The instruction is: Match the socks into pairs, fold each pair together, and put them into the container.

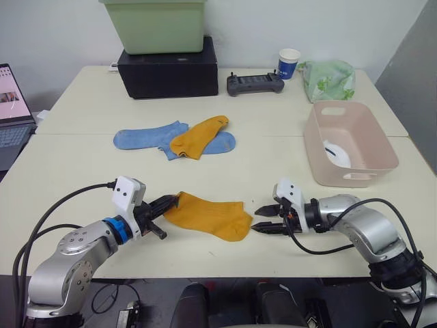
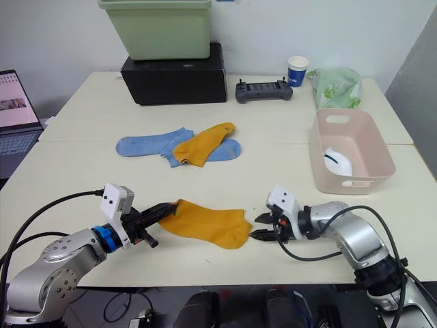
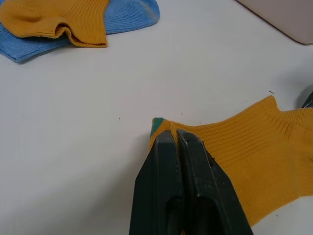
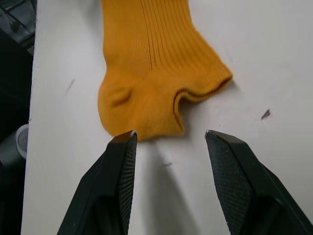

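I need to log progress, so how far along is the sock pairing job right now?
Done: white fabric, likely the white pair, lies in the pink container. In hand: the left pincer is shut on one end of an orange sock near the table's front edge, and the right pincer is open at its other end. Left: the second orange sock and two blue socks lie unfolded in a loose pile mid-table.

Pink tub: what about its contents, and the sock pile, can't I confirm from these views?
- Pink tub: white item inside partly hidden by the near wall; one sock or a pair, cannot tell.
- Blue socks: overlapped by the far orange sock; count unclear.
- Left gripper: its fingers cover the near orange sock edge.
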Controlling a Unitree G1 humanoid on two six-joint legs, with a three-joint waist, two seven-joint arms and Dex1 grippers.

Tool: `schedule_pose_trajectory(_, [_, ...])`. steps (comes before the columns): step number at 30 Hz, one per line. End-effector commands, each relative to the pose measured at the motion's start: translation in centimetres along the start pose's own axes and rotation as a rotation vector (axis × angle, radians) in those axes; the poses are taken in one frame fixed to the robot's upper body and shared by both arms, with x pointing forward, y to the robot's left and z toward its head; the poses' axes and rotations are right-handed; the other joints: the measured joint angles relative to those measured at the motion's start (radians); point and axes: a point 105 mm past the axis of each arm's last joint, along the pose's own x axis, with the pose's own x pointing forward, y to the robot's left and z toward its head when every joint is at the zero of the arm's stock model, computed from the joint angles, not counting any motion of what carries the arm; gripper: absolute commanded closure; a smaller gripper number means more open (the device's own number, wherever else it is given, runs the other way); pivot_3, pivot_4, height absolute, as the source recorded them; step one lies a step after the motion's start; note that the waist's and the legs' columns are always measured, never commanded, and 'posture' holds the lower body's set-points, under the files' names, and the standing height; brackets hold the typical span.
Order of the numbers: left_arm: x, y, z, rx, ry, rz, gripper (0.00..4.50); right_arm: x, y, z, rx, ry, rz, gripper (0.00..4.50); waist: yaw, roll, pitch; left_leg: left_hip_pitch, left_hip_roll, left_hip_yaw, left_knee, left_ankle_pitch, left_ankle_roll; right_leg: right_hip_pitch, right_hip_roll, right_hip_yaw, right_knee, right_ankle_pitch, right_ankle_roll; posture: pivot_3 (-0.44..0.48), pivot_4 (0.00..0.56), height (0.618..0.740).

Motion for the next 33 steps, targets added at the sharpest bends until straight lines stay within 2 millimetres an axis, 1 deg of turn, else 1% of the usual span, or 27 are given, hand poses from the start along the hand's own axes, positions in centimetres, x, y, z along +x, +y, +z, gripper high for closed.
schedule_pose_trajectory(1, [-0.3,-0.3,0.5,0.026,-0.02,-0.001,4.5,0.2,0.5,0.6,-0.003,-0.025,0.018,2.48,0.002,0.0,0.0,0.0,0.0,0.0,0.0,0.0,0.0,0.0,0.0,0.0,0.0,0.0,0.0,0.0,0.15,0.74])
schedule_pose_trajectory(2, [-0.3,-0.3,0.5,0.025,-0.021,-0.001,4.5,0.2,0.5,0.5,-0.008,-0.018,0.019,2.7,0.002,0.0,0.0,0.0,0.0,0.0,0.0,0.0,0.0,0.0,0.0,0.0,0.0,0.0,0.0,0.0,0.15,0.74])
schedule_pose_trajectory(7, [-0.3,-0.2,0.5,0.032,-0.022,0.009,4.5,0.4,0.6,0.9,-0.006,-0.036,0.024,4.43,0.002,0.0,0.0,0.0,0.0,0.0,0.0,0.0,0.0,0.001,-0.001,0.0,0.0,0.0,0.0,0.0,0.15,0.74])
schedule_pose_trajectory(11, [-0.5,-0.4,0.4,0.028,-0.025,0.013,4.5,-0.1,-0.4,0.7,0.003,-0.042,-0.009,4.47,0.002,0.0,0.0,0.0,0.0,0.0,0.0,0.0,0.0,0.001,-0.001,0.0,0.0,0.0,0.0,0.0,0.15,0.74])
schedule_pose_trajectory(13, [-0.5,-1.3,-0.1,0.014,-0.022,-0.001,4.5,-1.0,-0.8,0.8,0.008,-0.038,-0.016,4.47,0.002,0.0,0.0,0.0,0.0,0.0,0.0,0.0,0.0,0.001,-0.001,0.0,0.0,0.0,0.0,0.0,0.15,0.74])
schedule_pose_trajectory(16, [-0.1,-3.1,-0.6,-0.023,-0.056,0.003,4.5,-2.8,-1.2,0.9,0.026,-0.012,0.009,4.47,0.003,0.0,0.0,0.0,0.0,0.001,0.0,0.0,0.0,0.001,-0.001,0.0,-0.001,0.0,0.0,0.0,0.15,0.74])
schedule_pose_trajectory(18, [0.4,-3.8,-0.9,-0.044,-0.083,0.024,4.5,-3.6,-1.7,0.7,0.025,0.012,0.011,4.47,0.004,0.0,0.0,0.0,-0.001,0.001,0.001,0.0,0.0,0.001,-0.001,0.001,-0.001,0.0,0.0,0.0,0.15,0.74])
schedule_pose_trajectory(21, [1.0,-4.4,-1.4,-0.076,-0.114,0.066,4.5,-4.4,-2.5,0.0,0.024,0.053,0.01,4.47,0.004,0.0,0.0,0.0,-0.001,0.0,0.001,0.0,0.0,0.002,-0.001,0.0,-0.001,0.0,0.0,0.0,0.15,0.74])
schedule_pose_trajectory(25, [1.6,-4.3,-2.1,-0.097,-0.125,0.113,4.5,-4.6,-3.3,-0.5,0.031,0.07,0.019,4.47,0.003,0.0,0.0,0.001,-0.002,0.0,0.0,0.0,0.0,0.002,0.0,0.0,-0.001,0.0,0.0,0.0,0.15,0.74])
schedule_pose_trajectory(31, [1.7,-5.4,-2.8,-0.117,-0.111,0.066,4.5,-4.2,-3.4,-0.3,0.03,0.068,0.03,4.47,0.003,0.0,0.0,0.001,-0.001,0.0,0.0,0.0,0.0,0.002,0.001,0.0,-0.001,0.0,0.0,0.0,0.15,0.74])
schedule_pose_trajectory(33, [1.3,-5.0,-2.8,-0.139,-0.12,0.077,4.08,-4.2,-3.3,-0.3,0.029,0.071,0.038,4.5,0.003,0.0,0.0,0.001,-0.001,0.0,0.0,0.0,0.0,0.002,0.001,0.0,-0.001,0.0,0.0,0.0,0.15,0.74])
